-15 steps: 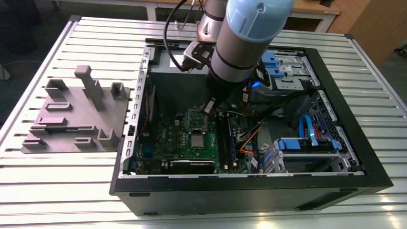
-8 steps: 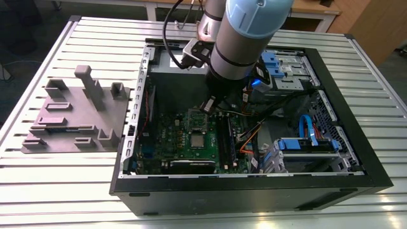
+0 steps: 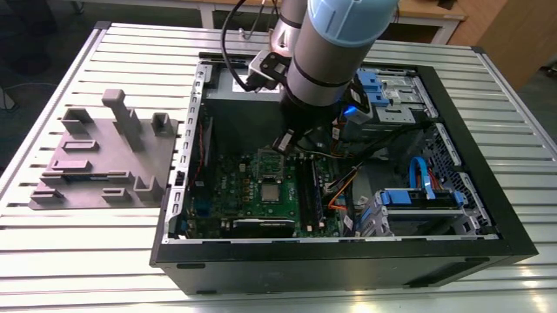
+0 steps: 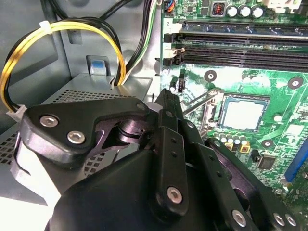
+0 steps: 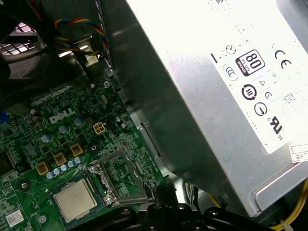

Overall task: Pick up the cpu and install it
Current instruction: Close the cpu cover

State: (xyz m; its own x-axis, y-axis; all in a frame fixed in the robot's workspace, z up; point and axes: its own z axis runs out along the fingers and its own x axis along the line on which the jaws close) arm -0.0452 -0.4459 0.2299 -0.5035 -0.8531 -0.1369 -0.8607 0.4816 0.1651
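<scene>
Small square silver-topped cpu [image 3: 271,192] is seated in its socket on the green motherboard [image 3: 228,189], inside the open black PC case [image 3: 348,261]. The socket's metal retention frame [image 5: 118,180] is hinged open just beside the cpu. The black gripper [image 4: 169,94] hovers above the motherboard near the socket, touching nothing; fingers look closed together, holding nothing. Grey metal power supply box [image 5: 207,96] sits beside the motherboard.
</scene>
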